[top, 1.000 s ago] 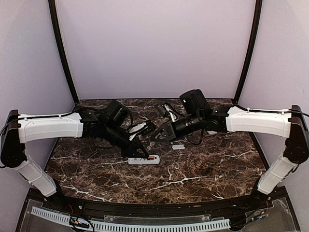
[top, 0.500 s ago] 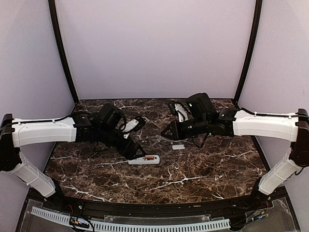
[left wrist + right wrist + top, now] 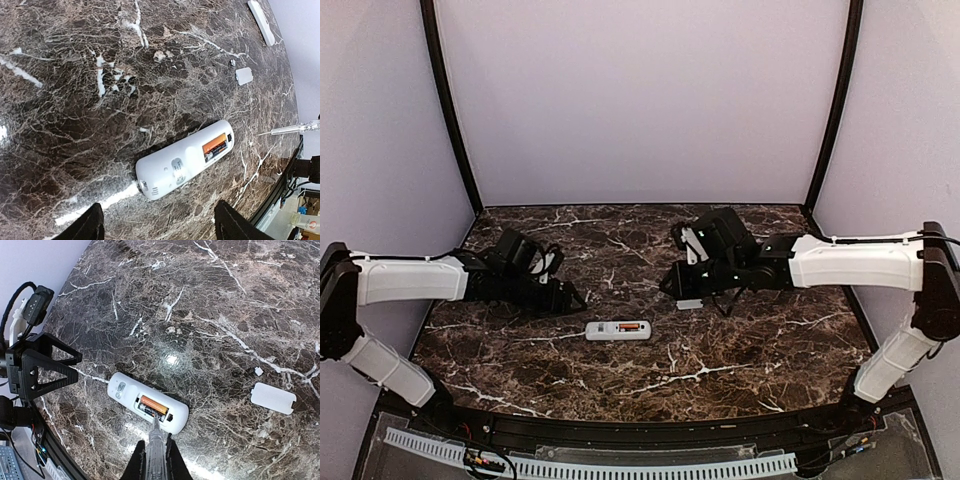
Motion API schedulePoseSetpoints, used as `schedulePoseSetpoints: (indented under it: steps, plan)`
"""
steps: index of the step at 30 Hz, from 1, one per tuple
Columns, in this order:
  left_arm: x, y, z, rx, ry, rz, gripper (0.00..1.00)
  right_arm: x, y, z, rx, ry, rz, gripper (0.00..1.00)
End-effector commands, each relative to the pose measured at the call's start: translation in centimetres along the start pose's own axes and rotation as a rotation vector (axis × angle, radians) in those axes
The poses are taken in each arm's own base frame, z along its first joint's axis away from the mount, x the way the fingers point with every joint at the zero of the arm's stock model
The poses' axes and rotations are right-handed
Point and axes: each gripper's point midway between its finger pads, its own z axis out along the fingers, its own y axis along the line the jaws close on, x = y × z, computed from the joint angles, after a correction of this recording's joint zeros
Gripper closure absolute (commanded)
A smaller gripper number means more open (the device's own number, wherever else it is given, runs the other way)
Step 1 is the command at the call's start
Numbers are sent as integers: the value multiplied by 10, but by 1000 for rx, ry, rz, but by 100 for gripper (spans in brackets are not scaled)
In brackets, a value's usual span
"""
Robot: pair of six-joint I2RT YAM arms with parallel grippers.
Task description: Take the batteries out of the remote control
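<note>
The white remote control [image 3: 618, 330] lies face down on the marble table, its battery bay uncovered. The batteries [image 3: 152, 407] lie side by side in the bay, one showing orange and one showing dark, and they also show in the left wrist view as batteries [image 3: 216, 146]. My left gripper [image 3: 570, 297] hovers to the left of the remote, open and holding nothing, with its fingertips [image 3: 92, 225] wide apart. My right gripper [image 3: 154, 462] is shut on a clear pen-like tool [image 3: 154, 447]. The tool's thin grey metal tip [image 3: 155, 426] points at the bay from above and stands apart from the remote.
The detached white battery cover [image 3: 690, 303] lies on the table right of the remote, under the right arm. A small white chip [image 3: 258, 371] sits near it. A long white piece [image 3: 261, 20] rests farther back. The table's front edge [image 3: 620, 425] runs well in front of the remote.
My left gripper has opened and drawn back to the left, away from the remote. My right arm has shifted right and lowered, still holding the tool. The remote has stayed put.
</note>
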Motion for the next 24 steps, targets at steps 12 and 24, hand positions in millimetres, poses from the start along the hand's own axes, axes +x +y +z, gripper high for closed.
schedulePoseSetpoints:
  steps: [12,24]
  plan:
    - [10,3,35,-14,272,64,38,17,-5,13,84,6,-68,100]
    - [24,10,42,-16,344,63,47,21,3,20,10,-17,-143,100]
